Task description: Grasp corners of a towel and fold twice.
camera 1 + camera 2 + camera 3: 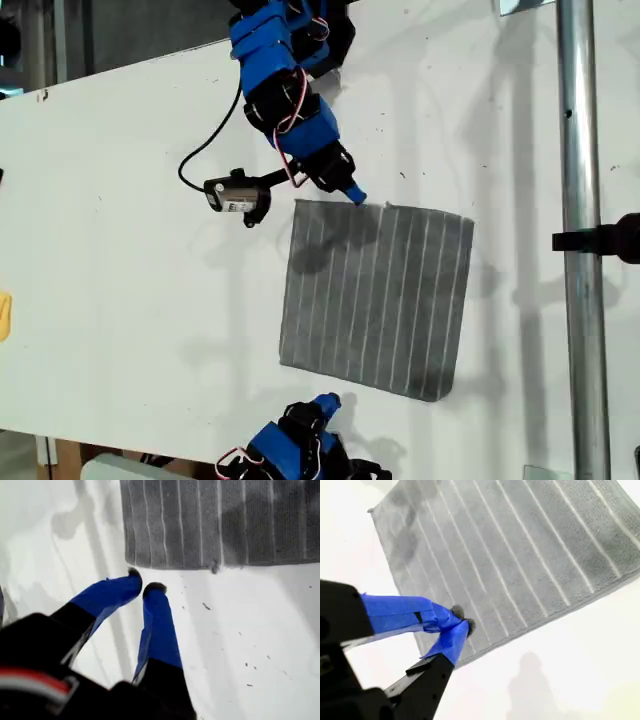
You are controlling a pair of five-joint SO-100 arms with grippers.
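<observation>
While the towel point(378, 298) is lying flat on the white bench point(120, 250), my second pincer point(462, 620) is hovering nearly closed, empty, over its edge; my first pincer point(148, 587) is waiting slightly parted, empty, beside a metal pole point(582, 240).

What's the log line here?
towel flat, unfolded | my first claw slightly open, off towel | my second claw shut at towel edge
</observation>
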